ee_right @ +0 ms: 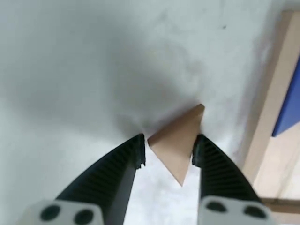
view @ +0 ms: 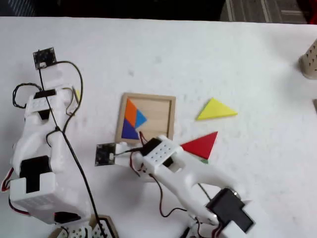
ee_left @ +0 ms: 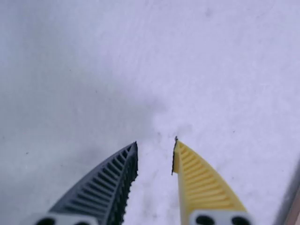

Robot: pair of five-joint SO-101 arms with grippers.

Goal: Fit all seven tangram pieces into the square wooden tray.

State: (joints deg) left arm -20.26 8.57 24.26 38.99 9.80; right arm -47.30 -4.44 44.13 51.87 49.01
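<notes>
End effectors both apart, the right one straddling a tan triangle beside the tray.
The right end effector (ee_right: 168, 151) hangs by the near edge of the wooden tray (view: 148, 95). Its fingers are spread either side of the tan triangle (ee_right: 178, 133), which lies flat on the white counter (view: 223, 59) just outside the rim. An orange piece (view: 130, 111), a blue piece (view: 140, 119) and a purple piece (view: 129, 130) sit in the tray's left part. A yellow triangle (view: 216, 110) and a red triangle (view: 203, 144) lie right of it. The left end effector (ee_left: 154, 152), fingers spread, hovers over the counter.
</notes>
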